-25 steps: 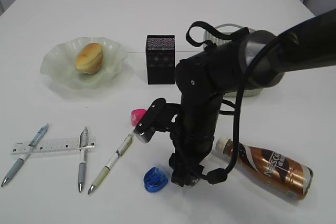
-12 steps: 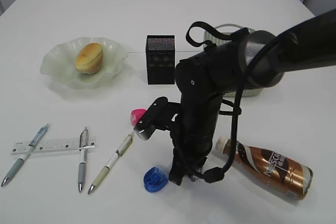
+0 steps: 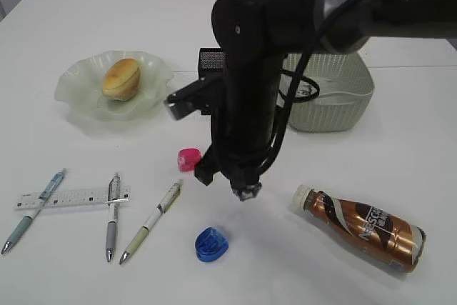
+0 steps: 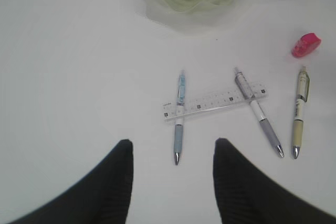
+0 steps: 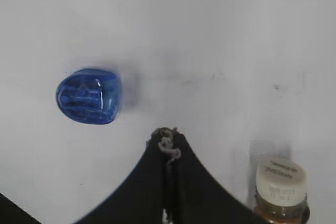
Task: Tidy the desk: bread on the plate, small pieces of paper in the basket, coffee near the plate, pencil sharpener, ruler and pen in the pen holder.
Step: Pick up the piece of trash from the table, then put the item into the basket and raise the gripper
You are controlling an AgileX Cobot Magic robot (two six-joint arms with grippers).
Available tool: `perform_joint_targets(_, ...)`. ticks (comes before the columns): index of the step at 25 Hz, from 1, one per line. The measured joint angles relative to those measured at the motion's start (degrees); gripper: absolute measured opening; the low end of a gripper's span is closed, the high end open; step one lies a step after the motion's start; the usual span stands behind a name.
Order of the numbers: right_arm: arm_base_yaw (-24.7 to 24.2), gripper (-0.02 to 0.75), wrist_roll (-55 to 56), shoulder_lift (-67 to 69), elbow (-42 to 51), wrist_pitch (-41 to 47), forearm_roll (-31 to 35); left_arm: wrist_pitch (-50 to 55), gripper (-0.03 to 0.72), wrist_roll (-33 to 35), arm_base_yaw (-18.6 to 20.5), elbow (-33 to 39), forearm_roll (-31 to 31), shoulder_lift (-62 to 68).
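My right gripper (image 3: 245,189) hangs above the desk (image 3: 300,262), shut on a small piece of paper (image 5: 168,144) that peeks out at its tips. Below it lie a blue pencil sharpener (image 5: 88,96) and the coffee (image 3: 364,226), which is on its side. The basket (image 3: 335,105) stands behind the arm, and the pen holder (image 3: 207,58) is half hidden by it. The bread (image 3: 121,78) sits on the plate (image 3: 78,98). My left gripper (image 4: 173,148) is open and empty, over the near end of a pen (image 4: 179,119) that crosses the ruler (image 4: 215,102).
A pink sharpener (image 3: 188,159) lies left of the right gripper. Two more pens (image 3: 113,213) (image 3: 152,221) lie near the ruler at the front left. The left arm does not show in the exterior view.
The right gripper shut at the desk beside the blue sharpener, then rose and swung back and left with the paper in its tips. The left gripper has not changed.
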Motion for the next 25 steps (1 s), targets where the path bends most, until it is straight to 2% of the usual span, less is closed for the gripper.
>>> perform_joint_targets(6,0.00,0.013,5.76,0.00,-7.54,2.58,0.00,0.08,0.361,0.00,0.00,0.00,0.00,0.00)
perform_joint_targets(15,0.00,0.013,8.04,0.27,-17.13,3.20,0.00,4.75,0.361,0.00,0.00,0.00,-0.61,0.00)
perform_joint_targets(25,-1.56,0.013,10.99,0.40,-25.25,3.84,-1.83,5.22,0.361,0.00,0.00,0.00,-0.70,-0.09)
